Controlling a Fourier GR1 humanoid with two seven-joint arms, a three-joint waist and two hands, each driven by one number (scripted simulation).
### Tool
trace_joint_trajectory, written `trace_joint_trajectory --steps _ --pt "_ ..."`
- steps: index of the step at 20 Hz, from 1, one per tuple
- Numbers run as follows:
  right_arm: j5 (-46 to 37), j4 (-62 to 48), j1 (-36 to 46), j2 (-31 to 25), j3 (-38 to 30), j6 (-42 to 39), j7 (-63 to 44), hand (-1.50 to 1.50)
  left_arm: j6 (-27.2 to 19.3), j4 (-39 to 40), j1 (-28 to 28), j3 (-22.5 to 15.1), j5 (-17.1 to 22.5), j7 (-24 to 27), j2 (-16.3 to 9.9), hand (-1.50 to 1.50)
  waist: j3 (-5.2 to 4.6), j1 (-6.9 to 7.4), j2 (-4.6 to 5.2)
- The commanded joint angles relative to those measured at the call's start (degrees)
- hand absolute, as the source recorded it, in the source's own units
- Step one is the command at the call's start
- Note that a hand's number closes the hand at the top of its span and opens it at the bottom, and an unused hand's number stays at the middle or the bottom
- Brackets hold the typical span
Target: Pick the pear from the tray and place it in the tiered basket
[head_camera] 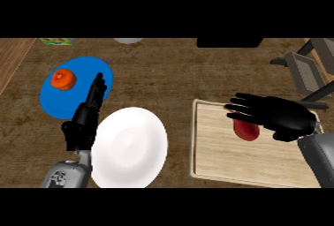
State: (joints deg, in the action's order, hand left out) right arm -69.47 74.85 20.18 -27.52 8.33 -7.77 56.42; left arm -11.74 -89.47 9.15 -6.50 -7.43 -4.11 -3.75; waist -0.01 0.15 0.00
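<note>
Right hand (277, 115): black, on a grey forearm entering from the lower right. Fingers (243, 107) spread and fairly straight, holding nothing; they hover over the wooden tray and point toward its left side.

Red, rounded pear (246, 130): lies on the tray, directly under the right fingers and just below the palm (its upper part is hidden by the hand). Whether the fingers touch it cannot be told.

Pale wooden rectangular tray (222, 154): flat on the counter; its bare surface extends below and to the left of the right fingers.

Left hand (83, 121): black, at the left, open and at rest. Fingers (96, 92) straight and held together, pointing away from the robot, gripping nothing.

Round white plate (128, 148): just to the right of the left fingers, its edge beside the hand.

Round blue plate (58, 103): behind the left fingers, whose tips overlap its right part.

Orange round fruit (63, 80): on the blue plate, to the left of the left fingertips and apart from them.

Dark wire tiered basket (306, 70): beyond the right fingers, at the far right edge, well apart from the pear.

Brown wood-grain counter (169, 75): carries everything listed.
</note>
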Motion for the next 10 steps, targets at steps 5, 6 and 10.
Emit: trace_joint_trajectory --steps 5,6,10 --pt "-3.22 -4.03 -0.2 3.52 0.0 2.93 2.31 -1.5 2.16 -0.35 -1.31 1.57 0.2 1.37 -0.18 0.0 0.01 0.01 0.01" --pt "-2.06 -8.55 3.9 3.17 -2.0 2.28 3.61 -1.5 0.96 0.44 -1.44 1.13 -0.71 1.46 0.67 0.0 0.01 0.14 0.05" --pt "-1.87 -6.13 -0.54 2.82 -1.54 2.16 4.95 -1.5 1.6 -5.27 -1.93 1.2 -0.7 -2.75 0.09 0.0 0.02 0.07 -0.02"
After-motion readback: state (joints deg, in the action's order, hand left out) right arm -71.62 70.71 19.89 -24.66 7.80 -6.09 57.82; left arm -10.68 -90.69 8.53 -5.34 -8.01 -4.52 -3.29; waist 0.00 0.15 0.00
